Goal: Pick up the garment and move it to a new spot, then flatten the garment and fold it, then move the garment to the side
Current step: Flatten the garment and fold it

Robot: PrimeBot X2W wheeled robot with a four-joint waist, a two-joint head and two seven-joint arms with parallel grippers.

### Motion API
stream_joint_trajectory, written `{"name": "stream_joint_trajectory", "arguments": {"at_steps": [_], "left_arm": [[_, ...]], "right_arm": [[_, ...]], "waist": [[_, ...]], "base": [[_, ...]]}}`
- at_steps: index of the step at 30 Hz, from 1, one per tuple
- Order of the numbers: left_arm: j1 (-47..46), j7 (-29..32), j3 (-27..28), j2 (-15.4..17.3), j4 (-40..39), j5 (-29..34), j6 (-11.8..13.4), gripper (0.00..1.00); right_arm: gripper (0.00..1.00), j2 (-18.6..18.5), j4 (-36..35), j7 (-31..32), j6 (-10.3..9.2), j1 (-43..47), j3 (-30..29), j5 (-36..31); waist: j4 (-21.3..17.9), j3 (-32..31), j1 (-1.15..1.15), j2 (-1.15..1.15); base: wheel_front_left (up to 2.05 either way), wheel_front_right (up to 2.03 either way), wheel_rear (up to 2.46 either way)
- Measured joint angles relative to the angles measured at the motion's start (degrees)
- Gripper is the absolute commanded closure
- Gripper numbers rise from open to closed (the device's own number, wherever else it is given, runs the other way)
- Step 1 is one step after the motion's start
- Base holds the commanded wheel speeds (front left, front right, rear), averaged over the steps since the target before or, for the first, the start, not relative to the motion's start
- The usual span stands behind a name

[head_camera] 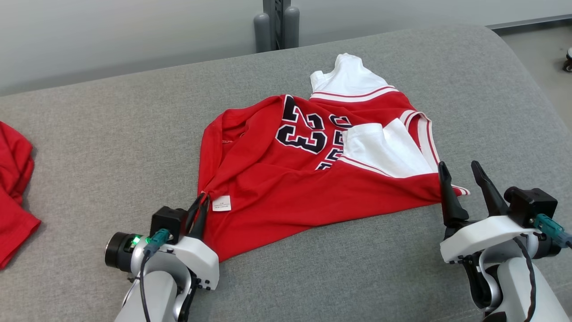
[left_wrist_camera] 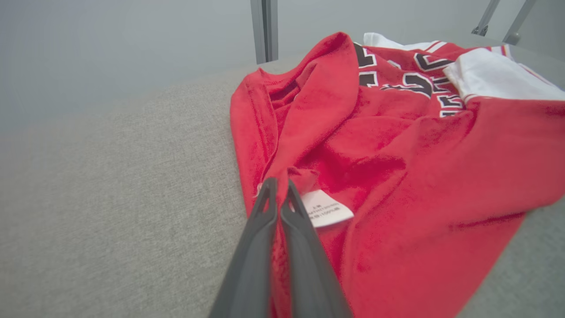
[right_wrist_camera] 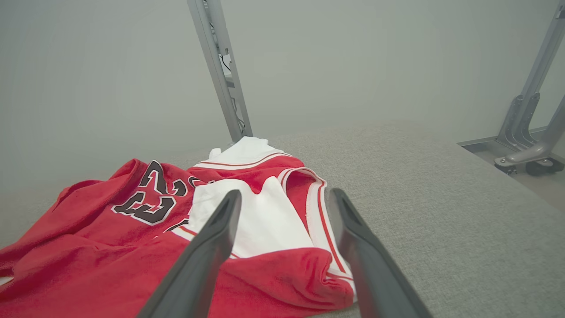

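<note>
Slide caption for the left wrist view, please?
Left gripper shut on the edge of the red jersey, beside its white label, on grey upholstery.

A red jersey with short white sleeves is seen lying crumpled on a grey fabric surface, roughly at its middle. The armholes are trimmed with white and red stripes, and a black number 23 outlined in white is displayed on the upper side. Part of the cloth is folded over, and one white sleeve is exposed near the right edge and the other at the far end. A small white care label is shown at the near left corner, where the fabric is gathered into a point.
</note>
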Motion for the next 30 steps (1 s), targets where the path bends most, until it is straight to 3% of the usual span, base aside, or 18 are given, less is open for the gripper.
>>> {"name": "stream_joint_trajectory", "arguments": {"at_steps": [11, 13, 16, 17, 19, 20, 30], "left_arm": [[6.2, -0.2, 7.1, -0.1, -7.9, -7.1, -2.7, 1.0], [8.2, -0.2, 8.0, -0.1, -9.2, -7.3, -3.0, 0.9], [12.4, -0.3, 8.2, -0.1, -10.6, -7.2, -3.7, 0.85], [12.9, -0.3, 8.1, -0.1, -10.7, -7.2, -3.8, 0.78], [14.1, -0.3, 7.9, -0.1, -10.7, -7.1, -3.8, 0.49], [14.6, -0.3, 7.8, -0.2, -10.7, -7.0, -3.8, 0.0], [17.2, -0.3, 8.4, -0.8, -19.4, -6.3, -2.7, 0.0]], "right_arm": [[0.0, 0.0, 1.7, 0.2, 0.0, 0.9, -1.5, -0.4], [0.0, 0.0, 2.1, 0.7, 0.0, 1.4, -1.4, -0.6], [0.0, 0.0, 2.6, 1.4, 0.0, 2.8, -1.2, -0.7], [0.0, 0.0, 2.7, 1.5, 0.0, 3.0, -1.1, -0.8], [0.0, 0.0, 2.9, 1.7, 0.0, 3.3, -1.0, -0.8], [0.0, 0.0, 2.9, 1.7, 0.0, 3.4, -0.9, -0.8], [0.0, 0.0, 2.0, 1.2, 0.0, 4.2, -1.1, -0.8]], "waist": [[5.0, -3.1, 0.0, 0.0], [6.5, -4.3, 0.0, 0.0], [9.1, -6.6, 0.0, 0.0], [9.5, -6.9, 0.0, 0.0], [10.0, -7.5, 0.0, 0.0], [10.3, -7.7, 0.0, 0.0], [11.1, -8.2, 0.0, 0.0]], "base": [[0.0, 0.0, 0.0], [0.0, 0.0, 0.0], [0.0, 0.0, 0.0], [0.0, 0.0, 0.0], [0.0, 0.0, 0.0], [0.0, 0.0, 0.0], [0.0, 0.0, 0.0]]}}
